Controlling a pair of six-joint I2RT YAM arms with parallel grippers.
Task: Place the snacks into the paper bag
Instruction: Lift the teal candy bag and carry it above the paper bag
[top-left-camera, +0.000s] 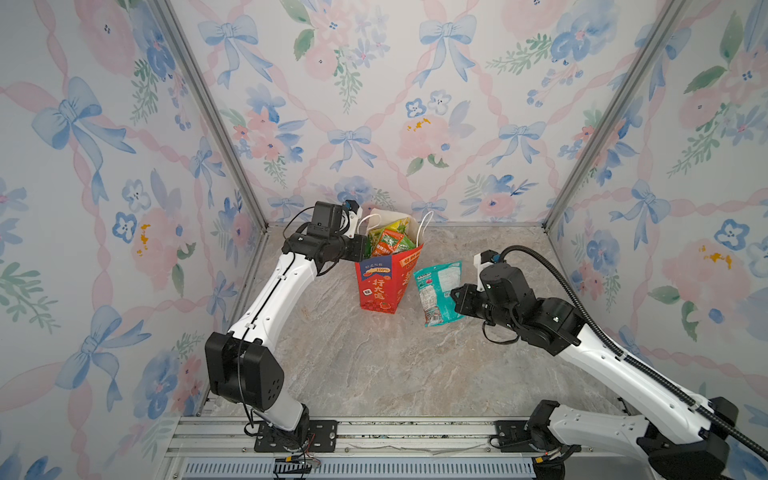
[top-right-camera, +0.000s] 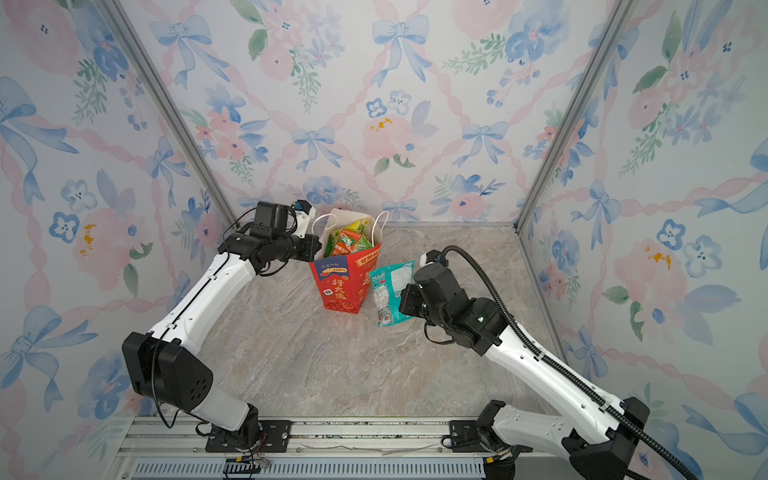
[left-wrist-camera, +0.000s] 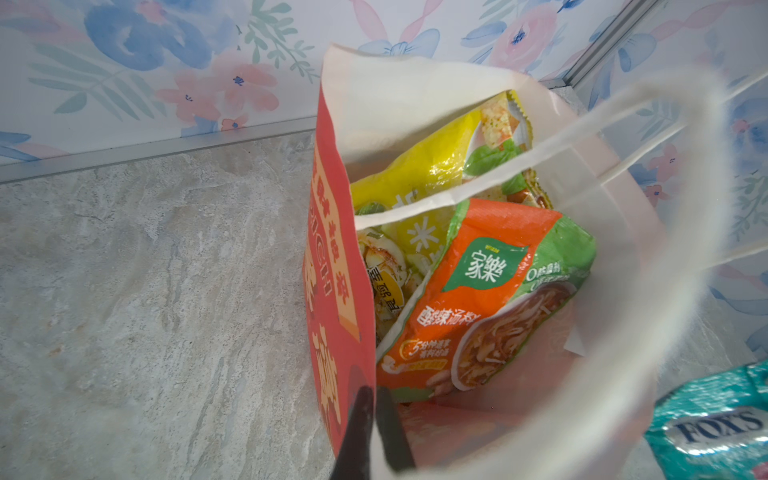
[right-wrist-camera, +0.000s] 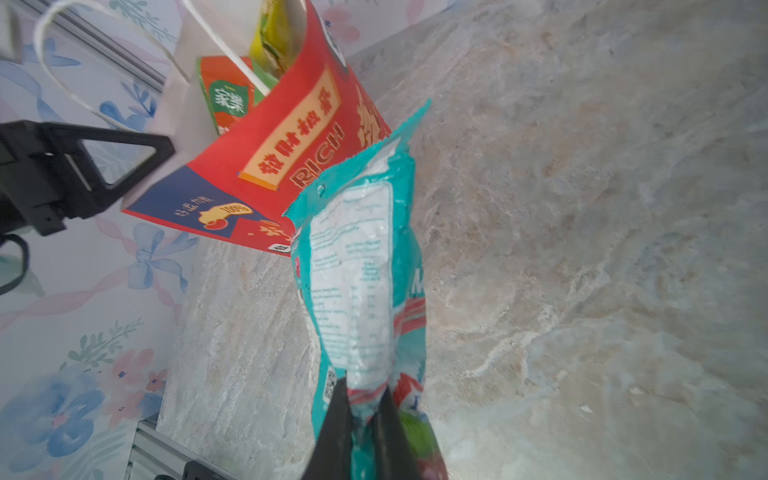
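The red paper bag (top-left-camera: 388, 286) (top-right-camera: 345, 286) stands upright at the back of the marble table, its mouth open. Inside it, an orange-and-green packet (left-wrist-camera: 490, 291) leans on a yellow packet (left-wrist-camera: 424, 178); anything deeper is hidden. My left gripper (left-wrist-camera: 374, 415) (top-left-camera: 360, 249) is shut on the bag's left wall at the rim, one finger outside and one inside. Just right of the bag is a teal snack packet (right-wrist-camera: 357, 266) (top-left-camera: 436, 291) marked FOX'S (left-wrist-camera: 715, 428). My right gripper (right-wrist-camera: 362, 399) (top-left-camera: 457, 297) is shut on its near end, with the far end pointing at the bag.
Floral walls enclose the table on three sides, with metal posts (top-left-camera: 216, 116) in the back corners. An aluminium rail (top-left-camera: 374, 432) carrying both arm bases runs along the front edge. The bag's white cord handles (top-left-camera: 422, 228) stand up above its mouth.
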